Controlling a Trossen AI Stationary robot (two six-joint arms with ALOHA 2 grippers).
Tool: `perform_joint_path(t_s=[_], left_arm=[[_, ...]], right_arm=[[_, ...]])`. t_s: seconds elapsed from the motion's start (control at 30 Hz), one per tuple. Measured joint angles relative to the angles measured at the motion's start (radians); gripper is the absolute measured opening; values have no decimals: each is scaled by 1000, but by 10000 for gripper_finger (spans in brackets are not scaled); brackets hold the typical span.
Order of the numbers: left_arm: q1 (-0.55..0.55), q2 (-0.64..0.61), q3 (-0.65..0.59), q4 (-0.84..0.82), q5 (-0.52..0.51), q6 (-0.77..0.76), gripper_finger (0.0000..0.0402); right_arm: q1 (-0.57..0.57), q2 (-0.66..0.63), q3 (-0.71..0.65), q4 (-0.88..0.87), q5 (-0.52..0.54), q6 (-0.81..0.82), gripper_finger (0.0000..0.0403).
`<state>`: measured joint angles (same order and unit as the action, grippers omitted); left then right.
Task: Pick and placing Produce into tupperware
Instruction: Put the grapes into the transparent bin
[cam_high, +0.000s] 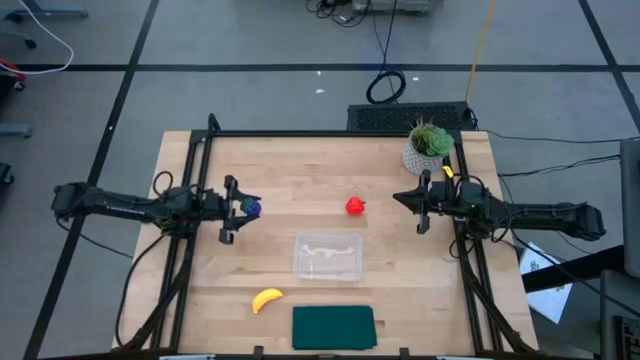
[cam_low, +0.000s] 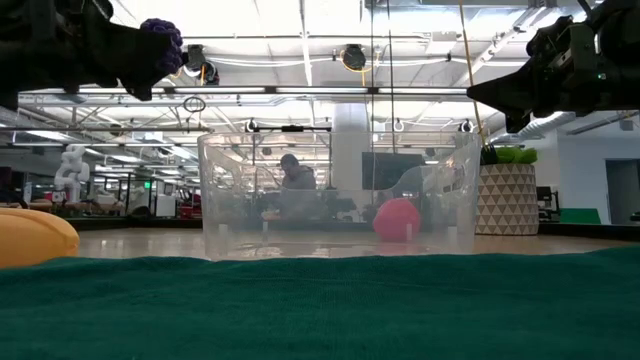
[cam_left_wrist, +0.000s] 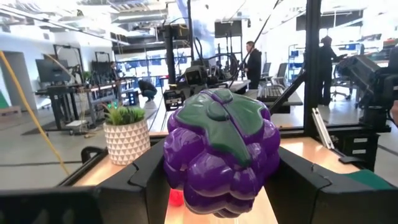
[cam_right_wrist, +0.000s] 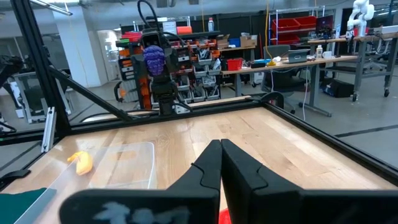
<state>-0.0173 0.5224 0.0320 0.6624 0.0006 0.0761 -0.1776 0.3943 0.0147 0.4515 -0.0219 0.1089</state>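
Produce numbered three: grapes (cam_left_wrist: 219, 155) clamped in the left gripper (cam_high: 240, 208), strawberry (cam_high: 355, 206) and banana (cam_high: 266, 299) on the table (cam_high: 300, 170); one tupperware (cam_high: 328, 255); right gripper (cam_high: 408, 198) closed, empty

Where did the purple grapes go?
The purple grapes are held up off the table in the left gripper, on the table's left side in the high view, left of the clear tupperware.
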Motion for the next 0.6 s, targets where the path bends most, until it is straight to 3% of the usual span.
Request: perform_joint_path(t_s=[0.6], left_arm=[[24,0,4,-2,10,-44,209]], right_arm=[[0,0,0,0,0,-16,0]])
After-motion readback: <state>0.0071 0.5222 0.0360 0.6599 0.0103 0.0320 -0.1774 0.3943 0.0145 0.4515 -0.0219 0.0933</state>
